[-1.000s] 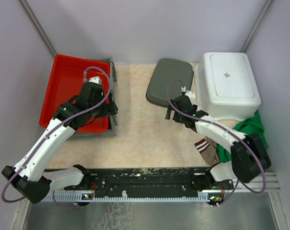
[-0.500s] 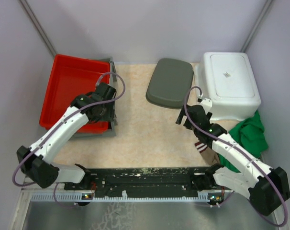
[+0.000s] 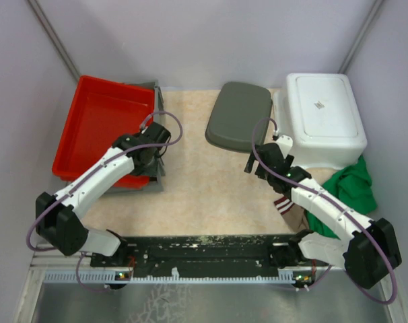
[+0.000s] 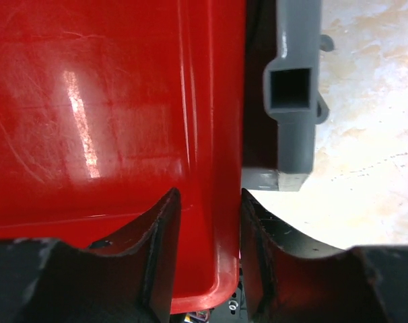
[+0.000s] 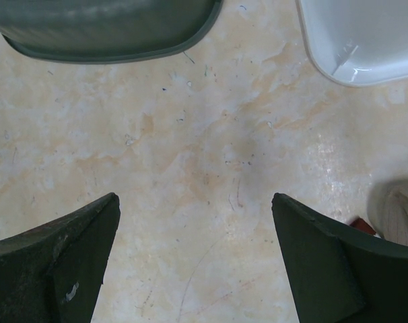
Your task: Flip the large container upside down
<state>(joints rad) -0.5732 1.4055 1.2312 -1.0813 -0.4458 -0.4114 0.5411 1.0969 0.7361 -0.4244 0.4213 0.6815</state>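
Observation:
The large red container sits open side up at the far left, resting on a grey frame. My left gripper is at its near right corner. In the left wrist view the two fingers straddle the red rim, one inside the wall and one outside, closing on it. My right gripper is open and empty, low over bare table between the grey lid and the white tub; in its own view only table shows between the fingers.
A grey lid lies at the back centre, its edge also in the right wrist view. A white tub stands upside down at the back right. A green cloth and a striped item lie near the right arm.
My left gripper has moved from over the red container's right side down to its near right corner and is closing on the rim. My right gripper has moved a little toward the white tub's side.

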